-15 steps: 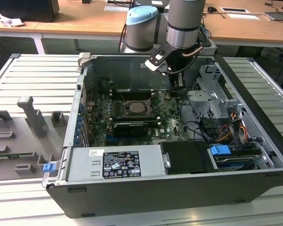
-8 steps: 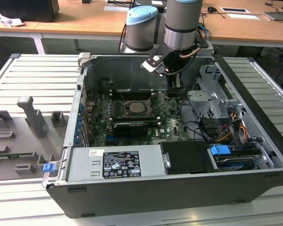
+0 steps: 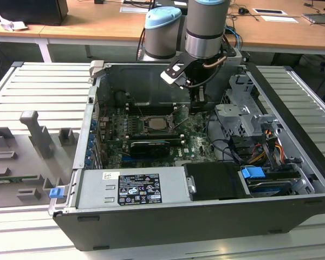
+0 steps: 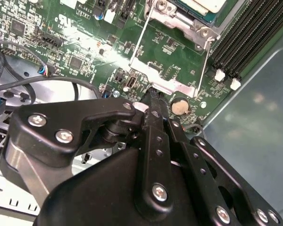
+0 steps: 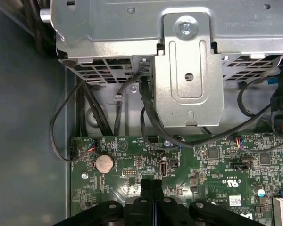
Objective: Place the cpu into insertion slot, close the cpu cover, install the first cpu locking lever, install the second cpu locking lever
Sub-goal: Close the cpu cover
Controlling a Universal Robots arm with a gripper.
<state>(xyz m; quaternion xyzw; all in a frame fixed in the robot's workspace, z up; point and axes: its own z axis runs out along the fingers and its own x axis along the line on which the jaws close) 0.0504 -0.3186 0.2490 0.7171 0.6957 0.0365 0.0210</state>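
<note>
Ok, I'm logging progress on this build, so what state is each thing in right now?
cpu: lying in the insertion slot, top uncovered.
cpu cover: open, swung away from the slot, board visible through its cut-out.
end effector: fingers shut, nothing held, tip at the cover's free edge; contact unclear.
computer case: lying flat, side open.

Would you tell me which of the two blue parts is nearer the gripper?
The larger blue part inside the case, on the exterior view's right; the small blue clip is far on that view's left.
</note>
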